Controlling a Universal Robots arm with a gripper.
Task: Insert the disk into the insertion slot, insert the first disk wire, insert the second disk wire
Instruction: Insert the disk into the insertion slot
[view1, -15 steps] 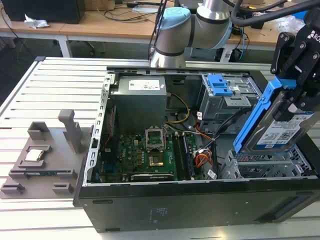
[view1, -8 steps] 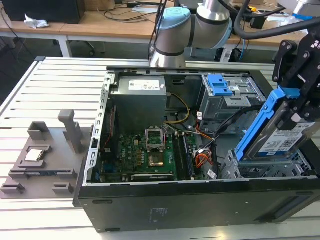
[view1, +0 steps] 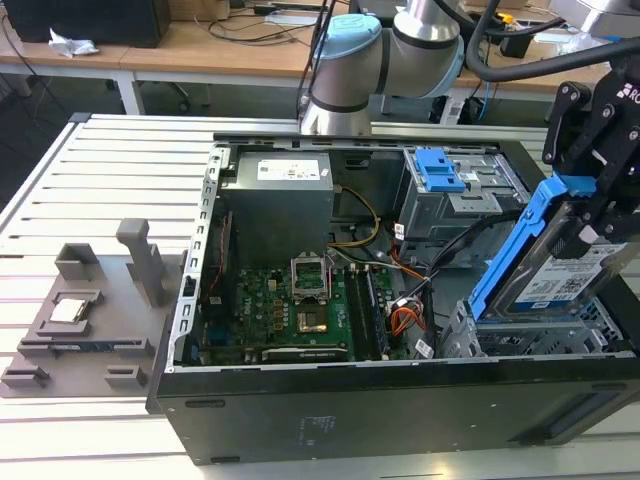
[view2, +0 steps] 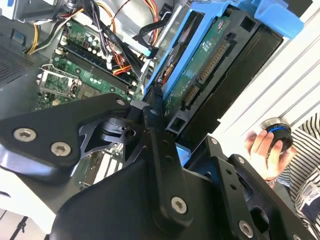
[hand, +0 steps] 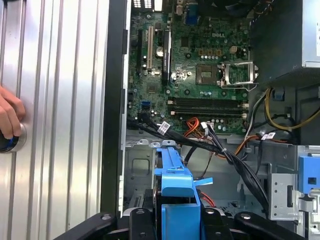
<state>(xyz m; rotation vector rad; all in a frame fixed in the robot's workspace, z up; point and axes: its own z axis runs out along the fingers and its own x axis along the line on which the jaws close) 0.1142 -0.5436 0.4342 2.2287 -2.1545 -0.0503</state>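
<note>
Gripper: the gripper (view1: 588, 222) is clamped on the disk (view1: 553, 277), gripping the upper end of its blue carrier.
Disk: steeply tilted, with its lower edge at the insertion slot (view1: 520, 342); it possibly touches the slot, but contact is hard to judge.
Slot: at the exterior view's right inside the open computer case (view1: 380, 410), near the motherboard (view1: 290, 305).
Person: a hand (hand: 9, 117) rests on the slatted table (hand: 60, 100).

End effector (hand: 172, 216) holds disk (hand: 173, 176) over computer case (hand: 113, 100).
</note>
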